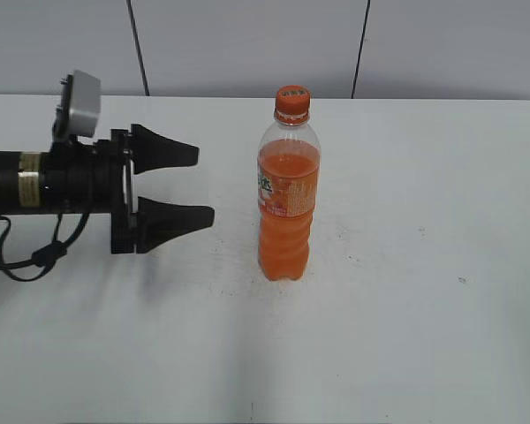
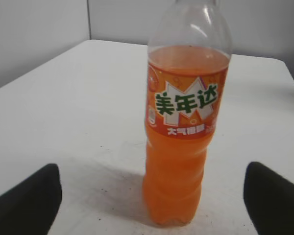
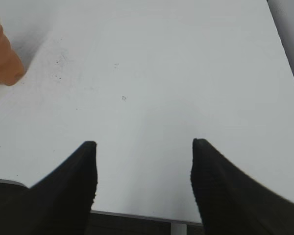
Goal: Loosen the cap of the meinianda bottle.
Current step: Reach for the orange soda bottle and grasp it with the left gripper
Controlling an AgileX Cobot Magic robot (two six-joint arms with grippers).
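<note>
The meinianda bottle (image 1: 287,199) stands upright on the white table, full of orange drink, with its orange cap (image 1: 292,102) on top. In the left wrist view the bottle (image 2: 183,137) fills the middle and the cap is cut off by the top edge. My left gripper (image 1: 203,184) is open and empty, level with the bottle's label, a short way to its left; its fingers (image 2: 152,196) point toward the bottle. My right gripper (image 3: 143,144) is open and empty over the table's near edge. It is out of the exterior view. The bottle's base (image 3: 2,58) shows at its far left.
The white table (image 1: 424,265) carries small dark specks around the bottle. A grey panelled wall (image 1: 247,44) stands behind the table's far edge. The table's near edge (image 3: 137,215) lies under my right gripper.
</note>
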